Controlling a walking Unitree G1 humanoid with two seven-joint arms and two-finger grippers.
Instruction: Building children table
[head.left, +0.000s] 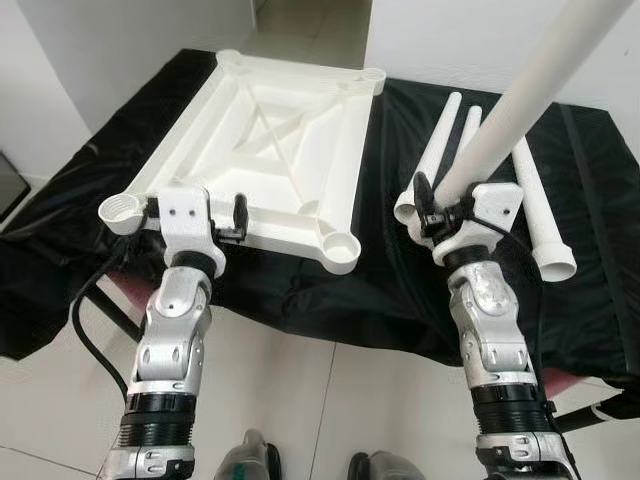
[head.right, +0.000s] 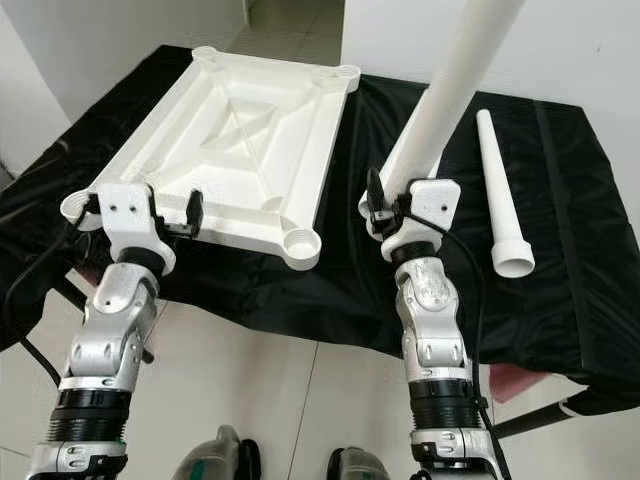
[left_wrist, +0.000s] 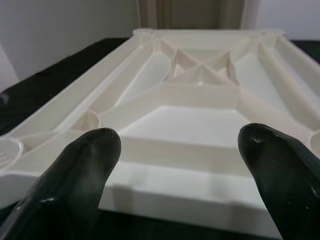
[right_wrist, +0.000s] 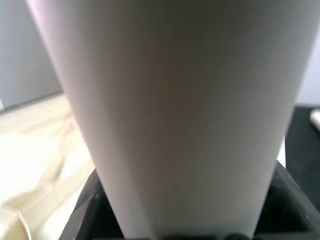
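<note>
From the left eye view, a white moulded plastic tabletop (head.left: 262, 150) lies upside down on a worktop (head.left: 590, 290) draped in crinkled black cloth, its underside showing raised ribs, a crossed brace and a round socket (head.left: 342, 245) at each corner. The left hand (head.left: 196, 212) sits at the tabletop's near edge with its black fingers spread wide and nothing between them. The right hand (head.left: 440, 205) grips a long, smooth white tube leg (head.left: 520, 100) near its lower end, the leg slanting up and away out of the top of the frame. More white legs (head.left: 540, 215) lie on the cloth behind it, tapered tubes with flared open ends. In the right eye view one spare leg (head.right: 500, 200) lies alone on the cloth, well apart from the tabletop. The left wrist view shows two rounded glossy black fingertips (left_wrist: 85, 160) held far apart just before the tabletop's rim, the ribbed hollows beyond. The right wrist view shows the matte white leg close up, clamped at its base between dark pads (right_wrist: 90, 210).
</note>
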